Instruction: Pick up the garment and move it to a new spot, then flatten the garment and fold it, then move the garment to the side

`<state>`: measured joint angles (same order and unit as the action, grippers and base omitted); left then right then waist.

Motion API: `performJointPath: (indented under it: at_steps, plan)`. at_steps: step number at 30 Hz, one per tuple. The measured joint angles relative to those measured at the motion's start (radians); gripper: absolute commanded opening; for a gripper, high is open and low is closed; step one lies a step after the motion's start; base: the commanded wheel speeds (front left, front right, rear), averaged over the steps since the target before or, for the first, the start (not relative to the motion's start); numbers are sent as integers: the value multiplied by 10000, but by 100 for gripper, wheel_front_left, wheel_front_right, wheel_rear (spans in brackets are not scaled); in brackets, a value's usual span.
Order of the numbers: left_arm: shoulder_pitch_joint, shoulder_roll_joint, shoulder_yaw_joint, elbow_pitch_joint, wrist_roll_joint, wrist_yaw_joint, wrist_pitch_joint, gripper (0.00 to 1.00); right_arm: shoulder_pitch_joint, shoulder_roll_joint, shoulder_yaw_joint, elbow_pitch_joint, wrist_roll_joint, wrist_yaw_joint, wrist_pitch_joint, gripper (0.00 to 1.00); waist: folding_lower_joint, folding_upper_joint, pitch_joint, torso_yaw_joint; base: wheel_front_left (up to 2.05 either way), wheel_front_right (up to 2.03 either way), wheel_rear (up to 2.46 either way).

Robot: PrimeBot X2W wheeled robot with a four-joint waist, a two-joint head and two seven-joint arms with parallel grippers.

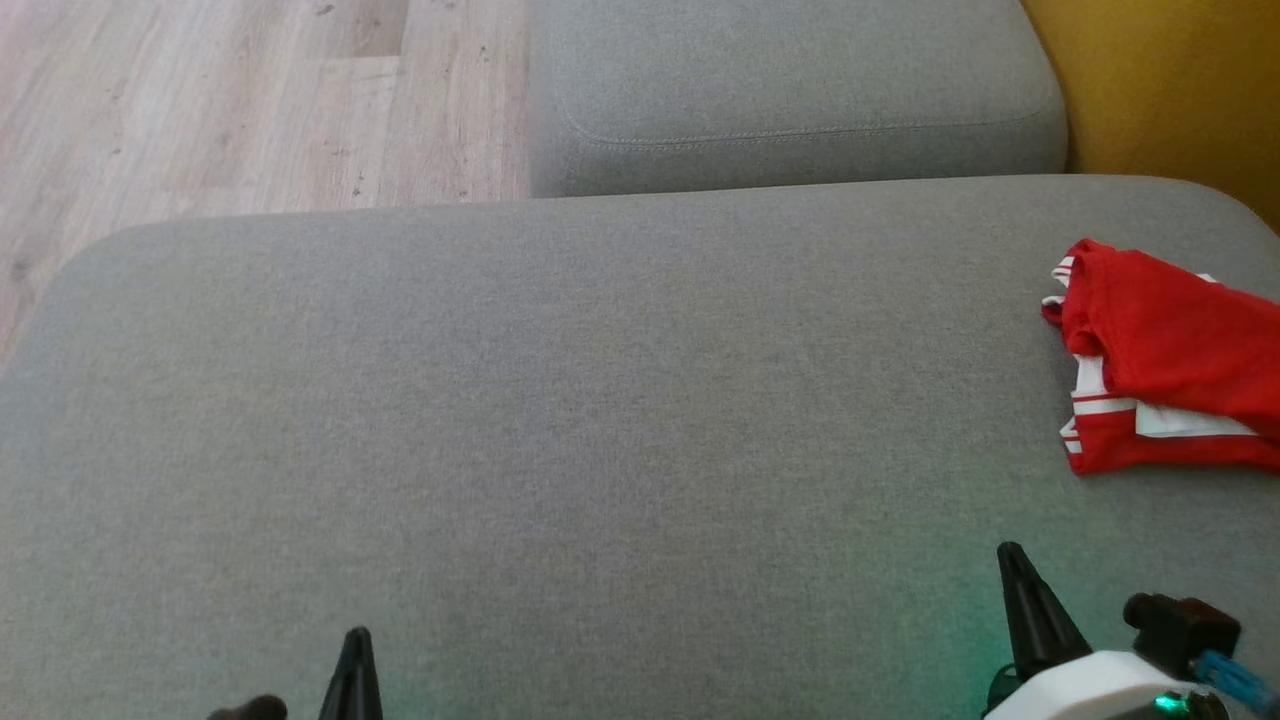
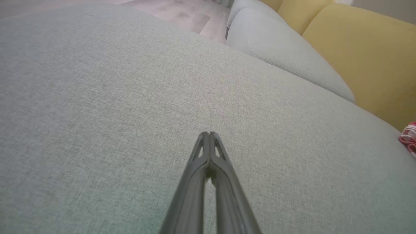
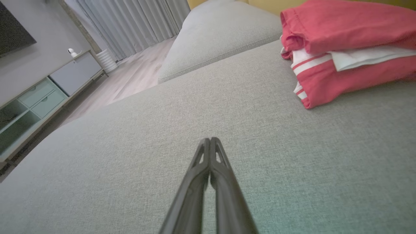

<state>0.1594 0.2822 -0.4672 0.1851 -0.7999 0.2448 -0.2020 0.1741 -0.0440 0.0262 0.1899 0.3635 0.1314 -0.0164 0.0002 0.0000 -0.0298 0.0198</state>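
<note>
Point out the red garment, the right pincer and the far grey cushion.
red garment [image 1: 1170, 335], head view, on its upper red fold
right pincer [image 3: 210, 139], right wrist view, between its shut tips
far grey cushion [image 1: 790, 90], head view, on its top face

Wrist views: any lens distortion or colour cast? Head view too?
Left wrist view: wide-angle bends the cushion edge, garment blurred at the frame edge. Right wrist view: garment washed to pink, sharp. Head view: green glow on fabric beside the right gripper.
</note>
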Motion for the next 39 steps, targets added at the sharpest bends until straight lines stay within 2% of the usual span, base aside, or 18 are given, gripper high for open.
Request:
performJointPath:
  at_steps: [39]
  plan:
    - [-767,-767,1856,324,-3020,-1323,1060,0,-707,-48,-332,295,4738,0,255,0,0,0,122,-73,0,0,0]
